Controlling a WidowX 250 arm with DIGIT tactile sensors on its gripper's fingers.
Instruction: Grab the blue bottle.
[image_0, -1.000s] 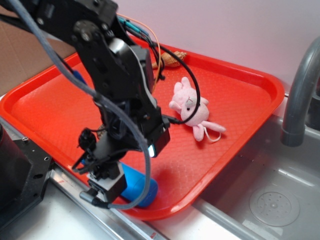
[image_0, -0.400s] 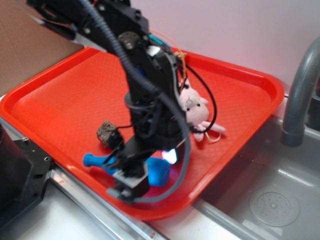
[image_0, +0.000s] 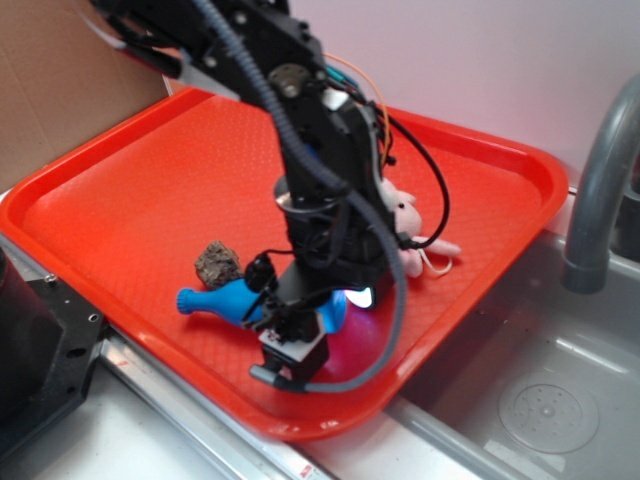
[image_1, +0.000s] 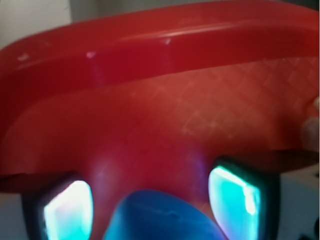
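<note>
Both pincer (image_1: 150, 200) fingers flank the blue bottle (image_1: 162, 220).

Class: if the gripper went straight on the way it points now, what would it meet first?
Probably the blue bottle, already between the open gripper fingers; beyond it the red tray floor. Depth is unclear.

The arm (image_0: 320, 190) hides most of the pink plush (image_0: 410, 225).

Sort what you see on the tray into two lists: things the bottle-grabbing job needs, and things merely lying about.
Needed: blue bottle, lying on its side; pincer, straddling the bottle's body.

Lying about: pink plush, brown lump, red tray, grey tap.
</note>
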